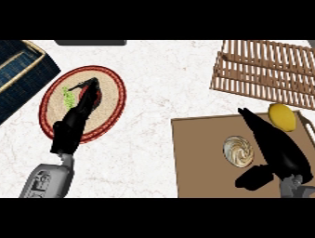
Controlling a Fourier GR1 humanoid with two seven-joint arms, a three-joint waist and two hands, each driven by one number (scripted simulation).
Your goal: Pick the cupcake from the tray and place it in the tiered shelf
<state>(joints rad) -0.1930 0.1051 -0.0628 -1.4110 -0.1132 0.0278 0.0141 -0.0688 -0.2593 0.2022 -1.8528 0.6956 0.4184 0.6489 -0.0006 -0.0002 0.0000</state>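
Observation:
The cupcake (238,151), with swirled pale frosting, sits on the brown tray (201,158) at the lower right. My right hand (276,148) hovers over the tray just right of the cupcake, fingers straight and pointing up-left, thumb low beside it; it holds nothing. The wooden slatted tiered shelf (273,72) stands at the upper right, beyond the tray. My left hand (83,100) lies open over a woven round mat (112,88) at the left, beside a green item (68,96).
A yellow lemon (281,116) rests on the tray's far corner near my right fingertips. A dark blue basket (9,79) sits at the far left. A grey object (91,42) lies at the top edge.

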